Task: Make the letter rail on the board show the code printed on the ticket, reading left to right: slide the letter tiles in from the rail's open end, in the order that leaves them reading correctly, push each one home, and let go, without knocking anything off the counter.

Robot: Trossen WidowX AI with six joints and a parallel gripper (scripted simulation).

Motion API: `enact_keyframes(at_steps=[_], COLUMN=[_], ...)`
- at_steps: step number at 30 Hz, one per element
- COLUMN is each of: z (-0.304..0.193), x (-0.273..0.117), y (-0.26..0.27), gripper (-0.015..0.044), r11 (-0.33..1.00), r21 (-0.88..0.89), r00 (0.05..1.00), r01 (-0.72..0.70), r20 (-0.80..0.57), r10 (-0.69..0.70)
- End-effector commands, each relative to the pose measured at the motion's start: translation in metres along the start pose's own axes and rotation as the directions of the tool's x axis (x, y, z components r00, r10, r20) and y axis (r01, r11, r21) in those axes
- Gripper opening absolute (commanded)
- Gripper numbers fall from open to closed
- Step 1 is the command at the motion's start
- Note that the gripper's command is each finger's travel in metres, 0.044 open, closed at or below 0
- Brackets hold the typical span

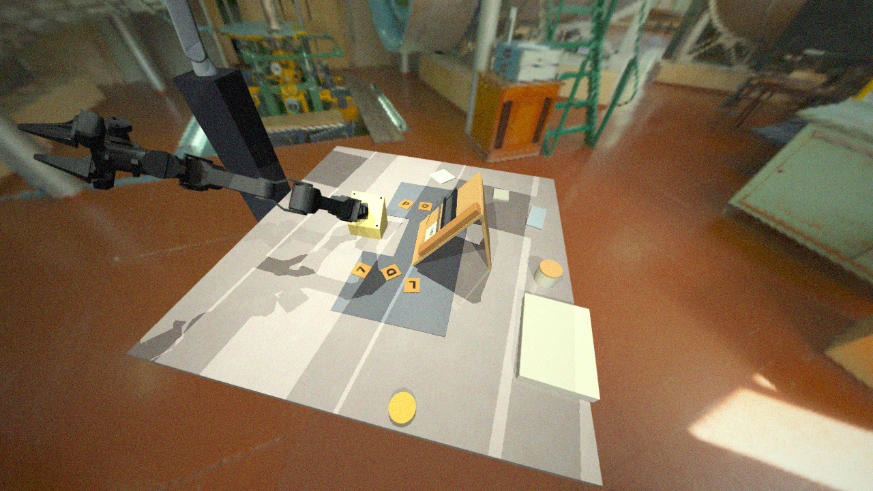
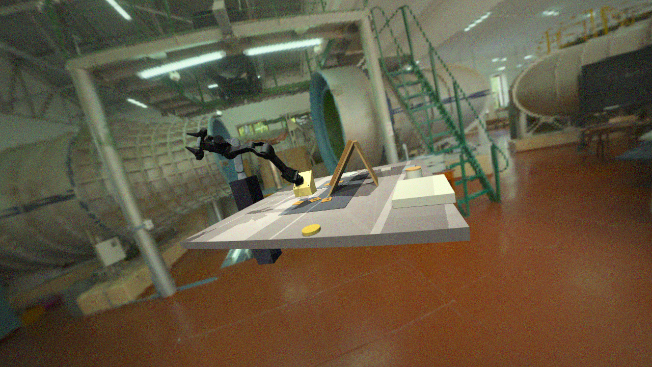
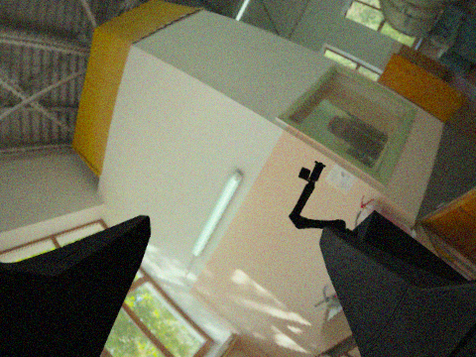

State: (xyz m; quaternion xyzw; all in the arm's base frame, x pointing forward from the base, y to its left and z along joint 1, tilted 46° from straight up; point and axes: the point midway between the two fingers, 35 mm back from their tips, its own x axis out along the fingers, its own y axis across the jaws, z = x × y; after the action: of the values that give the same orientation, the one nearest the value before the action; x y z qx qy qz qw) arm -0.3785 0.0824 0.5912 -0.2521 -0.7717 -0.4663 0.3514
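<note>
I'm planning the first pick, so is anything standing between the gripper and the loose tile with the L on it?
Nothing visible stands over the L tile; it lies on the blue-grey mat. The open gripper is off beyond the counter's edge, pointing away, with the arm's own yellow base block roughly between them, lower down.

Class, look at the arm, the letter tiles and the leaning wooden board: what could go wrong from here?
The open black two-fingered gripper points away from the flat orange square letter tiles, so the long swing back could clip the tent-shaped wooden board.

Several tiles lie turned at different angles, so one might go in crooked or upside down.

The flat round yellow disc sits near the counter's edge; a stray knock could send it off.
</note>
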Motion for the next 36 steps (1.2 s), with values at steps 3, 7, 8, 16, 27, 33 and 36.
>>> enact_keyframes(at_steps=[3, 7, 8, 16, 27, 33, 36], z=[0.022, 0.080, 0.093, 0.176, 0.234, 0.229, 0.217], x=[-0.007, -0.032, -0.040, -0.120, -0.276, -0.373, -0.421], y=[0.008, 0.032, 0.039, 0.103, 0.195, 0.236, 0.252], gripper=[0.0440, 0.0440, 0.0440, 0.0440, 0.0440, 0.0440, 0.0440], r11=[0.996, 0.953, 0.935, 0.710, 0.362, 0.241, 0.209], r21=[-0.084, -0.297, -0.345, -0.614, -0.495, -0.215, -0.040], r00=[0.998, 0.966, 0.952, 0.784, 0.348, 0.056, -0.093], r01=[0.006, 0.061, 0.082, 0.345, 0.790, 0.946, 0.977], r20=[0.070, 0.258, 0.303, 0.604, 0.848, 0.844, 0.804], r10=[0.000, 0.019, 0.028, 0.141, 0.400, 0.534, 0.587])
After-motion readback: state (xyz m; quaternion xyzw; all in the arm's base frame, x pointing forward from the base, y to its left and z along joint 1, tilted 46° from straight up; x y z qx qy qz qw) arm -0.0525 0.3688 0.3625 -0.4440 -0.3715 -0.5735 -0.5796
